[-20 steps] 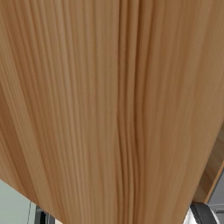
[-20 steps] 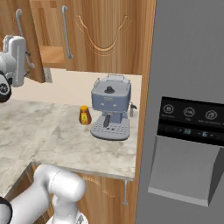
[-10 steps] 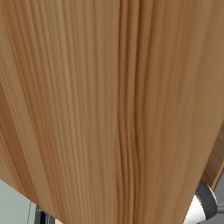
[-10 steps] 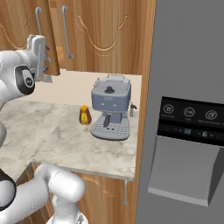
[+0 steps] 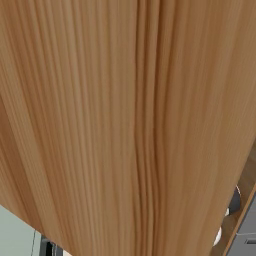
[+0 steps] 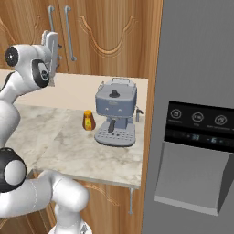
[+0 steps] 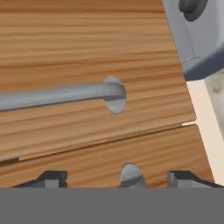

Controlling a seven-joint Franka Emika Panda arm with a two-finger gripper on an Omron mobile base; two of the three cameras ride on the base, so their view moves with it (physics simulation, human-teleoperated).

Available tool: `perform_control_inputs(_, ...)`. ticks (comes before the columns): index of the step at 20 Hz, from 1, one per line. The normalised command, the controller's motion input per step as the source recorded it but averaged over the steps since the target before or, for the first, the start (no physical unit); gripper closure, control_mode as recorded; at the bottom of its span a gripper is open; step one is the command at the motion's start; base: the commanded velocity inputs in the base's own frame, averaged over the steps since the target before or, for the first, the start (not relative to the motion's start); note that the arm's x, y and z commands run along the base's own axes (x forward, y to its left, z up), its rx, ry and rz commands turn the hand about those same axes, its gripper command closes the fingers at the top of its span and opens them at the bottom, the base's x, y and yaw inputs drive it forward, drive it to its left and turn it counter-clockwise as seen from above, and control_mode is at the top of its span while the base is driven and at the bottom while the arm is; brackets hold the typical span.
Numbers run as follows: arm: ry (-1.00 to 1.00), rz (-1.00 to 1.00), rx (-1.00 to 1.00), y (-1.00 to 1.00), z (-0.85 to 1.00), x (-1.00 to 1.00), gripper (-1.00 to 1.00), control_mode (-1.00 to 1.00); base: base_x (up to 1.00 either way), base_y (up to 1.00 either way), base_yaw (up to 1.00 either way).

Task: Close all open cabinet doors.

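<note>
Hand at the cabinet doors

The hand (image 6: 51,61), fingers spread and holding nothing, is raised upper left before the cabinet doors (image 6: 98,36); their bar handles (image 6: 69,33) are seen running vertically.

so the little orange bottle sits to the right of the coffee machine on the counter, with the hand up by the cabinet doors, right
Not quite. In the right base view the orange bottle sits to the left of the coffee machine, not the right. The rest holds: both stand on the counter, and the hand is up by the cabinet doors.
</note>
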Motion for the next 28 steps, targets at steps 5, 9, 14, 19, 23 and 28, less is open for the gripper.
perform_control_inputs(5,0.13,0.00,0.00,0.08,-0.06,0.25,-1.00,-1.00,0.00,0.00,0.00)
perform_control_inputs(9,0.11,0.00,0.00,0.00,-0.22,0.29,-1.00,-1.00,0.00,0.00,0.00)
perform_control_inputs(14,0.00,0.02,0.00,0.00,-0.07,-0.63,-1.00,-1.00,0.00,0.00,0.00)
perform_control_inputs(19,0.00,0.00,0.00,-0.04,0.00,-0.77,-1.00,-1.00,0.00,0.00,0.00)
perform_control_inputs(23,0.00,0.00,0.00,-0.26,0.08,-0.63,-1.00,-1.00,0.00,0.00,0.00)
perform_control_inputs(28,0.00,0.09,0.00,-0.33,0.18,-0.57,-1.00,-1.00,0.00,0.00,0.00)
